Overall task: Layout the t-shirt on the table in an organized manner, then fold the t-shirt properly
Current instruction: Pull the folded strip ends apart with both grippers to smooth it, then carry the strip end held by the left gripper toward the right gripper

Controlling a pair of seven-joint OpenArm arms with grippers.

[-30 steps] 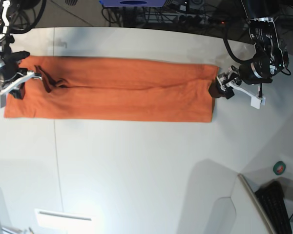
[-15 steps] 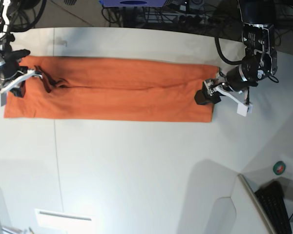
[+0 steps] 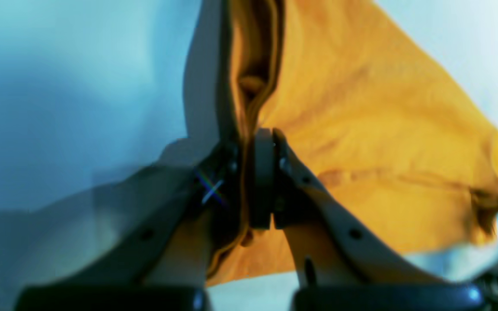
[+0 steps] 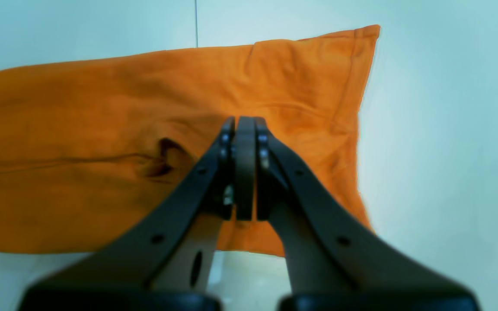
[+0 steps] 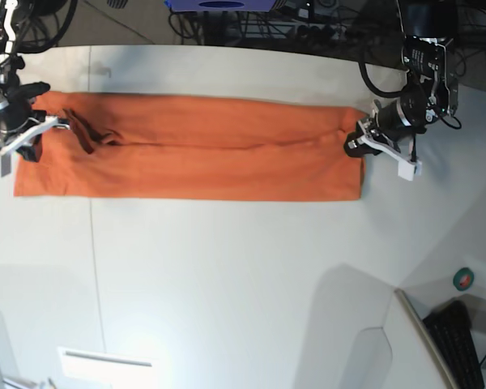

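While one gripper pinches, one t-shirt (image 5: 194,150)

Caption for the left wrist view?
Left tool shut on an edge of the orange t-shirt, above the white table.

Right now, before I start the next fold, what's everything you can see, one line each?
t-shirt: one, orange, folded into a long strip across the far half of the table
table: one, white, under everything, thin dark seam near the left
tape roll: one, green, lower right on the table
keyboard: one, black, bottom right corner
cables and gear: several, dark, beyond the far edge
left gripper: fingers pinching the shirt's end
right gripper: fingers closed above the opposite end, empty
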